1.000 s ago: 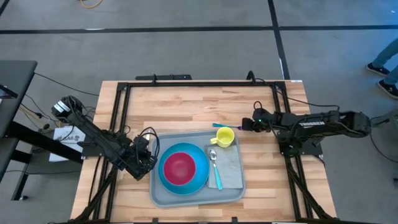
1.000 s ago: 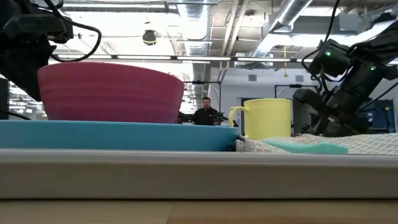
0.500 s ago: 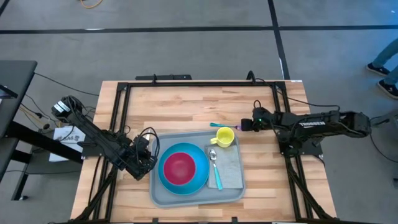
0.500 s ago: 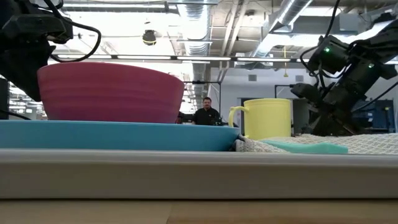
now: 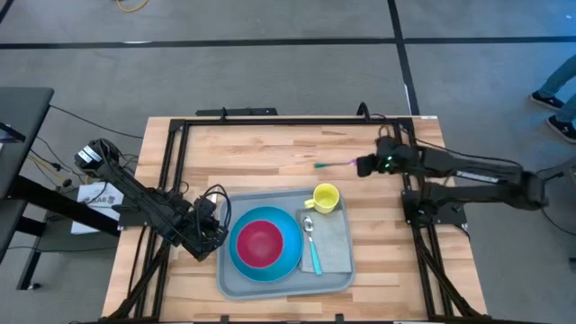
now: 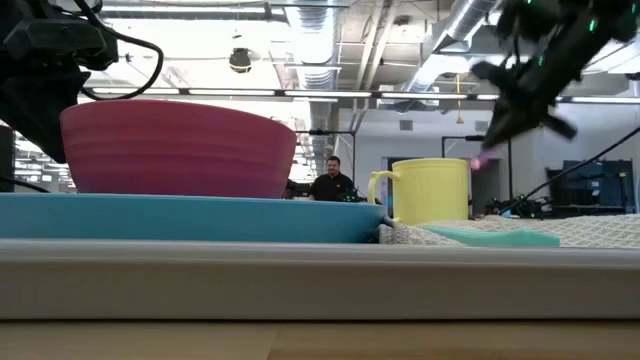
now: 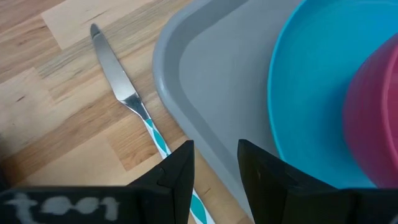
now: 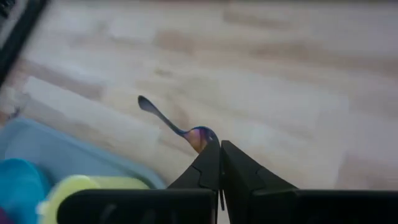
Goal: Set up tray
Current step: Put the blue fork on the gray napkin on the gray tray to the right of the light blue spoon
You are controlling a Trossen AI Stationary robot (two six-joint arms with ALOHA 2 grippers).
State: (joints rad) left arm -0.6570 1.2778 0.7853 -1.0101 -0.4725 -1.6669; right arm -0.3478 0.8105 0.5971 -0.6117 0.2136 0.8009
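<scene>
Right pincer [image 5: 358,166] clamped, raised above table; left pincer [image 5: 214,236] low, parted.

A tray [image 5: 236,281] is sitting on the bench [image 5: 270,148], carrying a plate [image 5: 292,256] with a bowl [image 5: 259,242] in it; a mug [image 5: 325,198], cloth [image 5: 335,245] and spoon [image 5: 311,243] are lying to its right, a knife [image 7: 118,87] just beside the tray's left rim.
</scene>
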